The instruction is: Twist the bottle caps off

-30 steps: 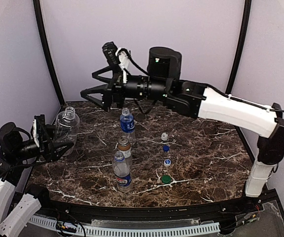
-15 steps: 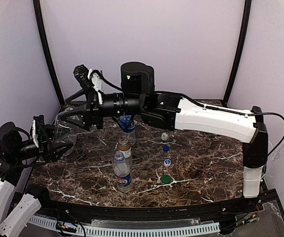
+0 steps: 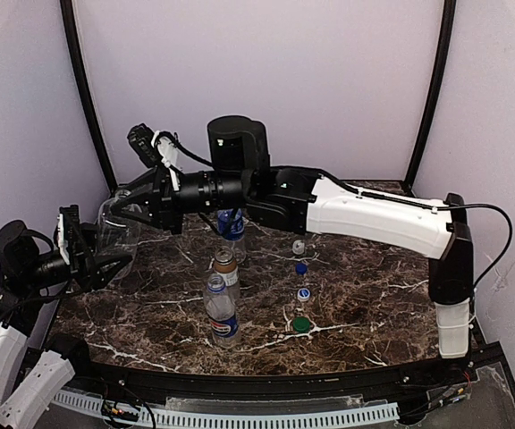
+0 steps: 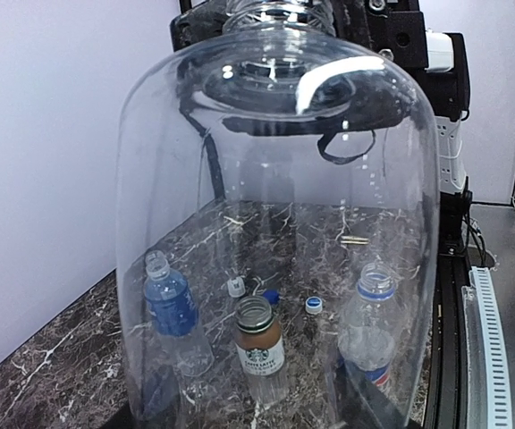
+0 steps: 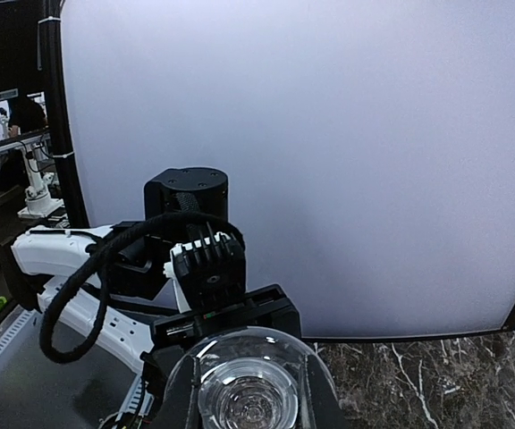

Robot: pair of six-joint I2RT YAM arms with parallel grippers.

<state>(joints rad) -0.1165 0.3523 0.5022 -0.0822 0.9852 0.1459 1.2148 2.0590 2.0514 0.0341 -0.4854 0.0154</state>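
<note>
While left jaws hold clear bottle [image 3: 113,225] | right arm [image 3: 365,214] overhangs blue-label bottle [image 3: 231,225]

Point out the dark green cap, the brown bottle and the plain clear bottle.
dark green cap [image 3: 301,325]: top external view, middle of its top.
brown bottle [image 3: 230,275]: top external view, its upper body.
plain clear bottle [image 3: 114,232]: top external view, its side wall.

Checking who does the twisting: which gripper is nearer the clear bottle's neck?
Right. The right gripper is closed around the neck of the clear bottle; the left gripper holds its body, lower down.
</note>
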